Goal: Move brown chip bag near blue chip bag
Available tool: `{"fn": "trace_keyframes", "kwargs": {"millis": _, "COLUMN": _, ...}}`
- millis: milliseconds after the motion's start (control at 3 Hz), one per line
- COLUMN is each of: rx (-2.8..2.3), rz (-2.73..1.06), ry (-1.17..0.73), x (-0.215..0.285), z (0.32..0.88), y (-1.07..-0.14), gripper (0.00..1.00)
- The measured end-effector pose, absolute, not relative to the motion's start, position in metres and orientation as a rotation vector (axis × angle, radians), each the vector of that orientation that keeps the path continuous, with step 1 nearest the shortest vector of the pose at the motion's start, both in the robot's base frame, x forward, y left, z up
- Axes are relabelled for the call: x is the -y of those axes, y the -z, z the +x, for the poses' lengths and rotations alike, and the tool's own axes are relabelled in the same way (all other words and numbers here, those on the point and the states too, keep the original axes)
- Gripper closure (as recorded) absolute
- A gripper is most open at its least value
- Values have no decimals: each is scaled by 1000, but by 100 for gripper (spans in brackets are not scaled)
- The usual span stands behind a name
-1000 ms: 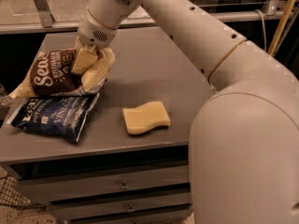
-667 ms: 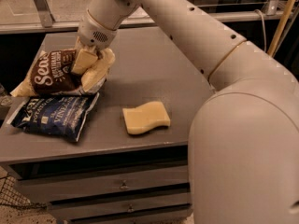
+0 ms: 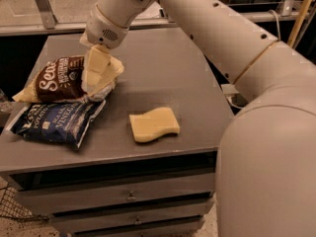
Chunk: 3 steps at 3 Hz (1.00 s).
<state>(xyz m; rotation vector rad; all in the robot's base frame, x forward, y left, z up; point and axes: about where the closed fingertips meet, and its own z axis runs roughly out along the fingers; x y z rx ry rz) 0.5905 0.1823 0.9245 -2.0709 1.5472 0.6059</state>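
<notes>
The brown chip bag [image 3: 57, 81] lies at the left of the grey table [image 3: 163, 68], its lower edge touching the blue chip bag [image 3: 55, 122], which lies flat just in front of it near the table's front left corner. My gripper [image 3: 97, 72] comes down from the arm above and is open at the brown bag's tan right end [image 3: 112, 72], which is bunched up around the pale fingers [image 3: 95, 63].
A flat yellow sponge [image 3: 154, 124] lies on the table to the right of the blue bag, near the front edge. Drawers [image 3: 129, 195] sit under the tabletop. My arm's large pale body [image 3: 266, 132] fills the right side of the view.
</notes>
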Motion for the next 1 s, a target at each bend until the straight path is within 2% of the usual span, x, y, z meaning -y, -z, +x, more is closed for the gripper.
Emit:
{"fn": "trace_keyframes", "kwargs": {"millis": 333, "rx": -1575, "rz": -2088, "ry": -521, "x": -158, "z": 573, "y": -952, "gripper": 0}}
{"fn": "trace_keyframes", "kwargs": {"millis": 667, "rx": -1665, "rz": -1992, "ry": -339, "x": -95, "z": 523, "y": -1002, "gripper": 0}}
{"fn": "trace_keyframes", "kwargs": {"millis": 1000, "rx": -1703, "rz": -1857, "ry": -276, "x": -35, "z": 479, "y": -1020, "gripper": 0}}
